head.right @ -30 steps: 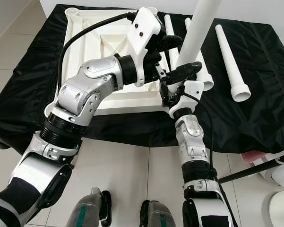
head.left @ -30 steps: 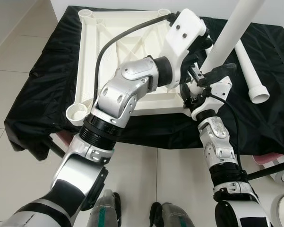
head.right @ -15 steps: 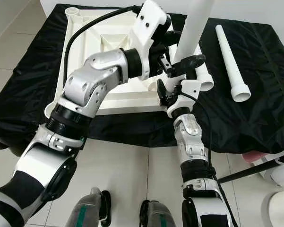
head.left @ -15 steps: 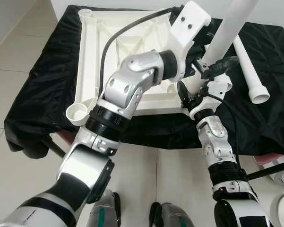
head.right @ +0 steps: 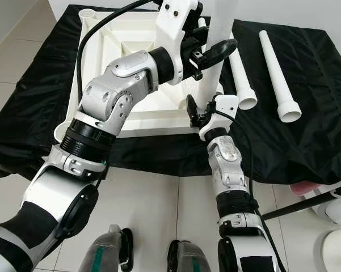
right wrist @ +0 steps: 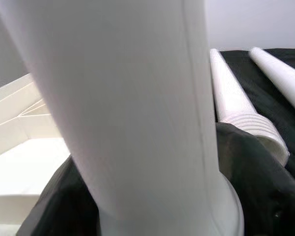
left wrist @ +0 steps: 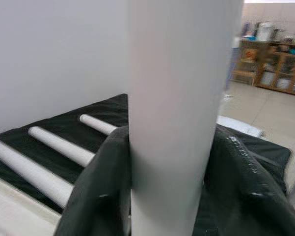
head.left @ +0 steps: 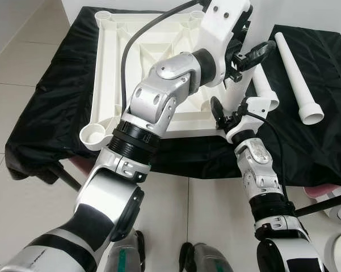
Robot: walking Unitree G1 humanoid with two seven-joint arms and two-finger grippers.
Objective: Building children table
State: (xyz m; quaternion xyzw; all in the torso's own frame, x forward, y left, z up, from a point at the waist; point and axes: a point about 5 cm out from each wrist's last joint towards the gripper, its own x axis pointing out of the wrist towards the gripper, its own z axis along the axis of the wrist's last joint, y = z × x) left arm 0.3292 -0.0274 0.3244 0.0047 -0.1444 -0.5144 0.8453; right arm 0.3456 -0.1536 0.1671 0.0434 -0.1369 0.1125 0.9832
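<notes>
A white table top point(head.left: 104, 73) lies upside down on a black cloth. At its near right corner stands a white leg point(head.right: 213, 79), about upright. My left gripper point(head.right: 217, 54) reaches across the top and is shut on the leg's middle; black fingers point(left wrist: 95, 196) press both sides of the leg point(left wrist: 176, 123). My right gripper point(head.left: 231, 112) is shut on the leg's base point(right wrist: 137, 98), just above the corner. The corner socket under it is hidden.
Two loose white legs point(head.right: 242, 76) point(head.right: 279, 73) lie on the cloth point(head.left: 51, 96) to the right of the top, and a third point(head.right: 201, 24) lies behind my left gripper. An open socket point(head.left: 93, 136) is at the near left corner. Tiled floor point(head.left: 22, 215) lies in front.
The leg has swung from leaning right to about upright. My left gripper rose and moved farther away with it, while the right gripper stayed at the base.
</notes>
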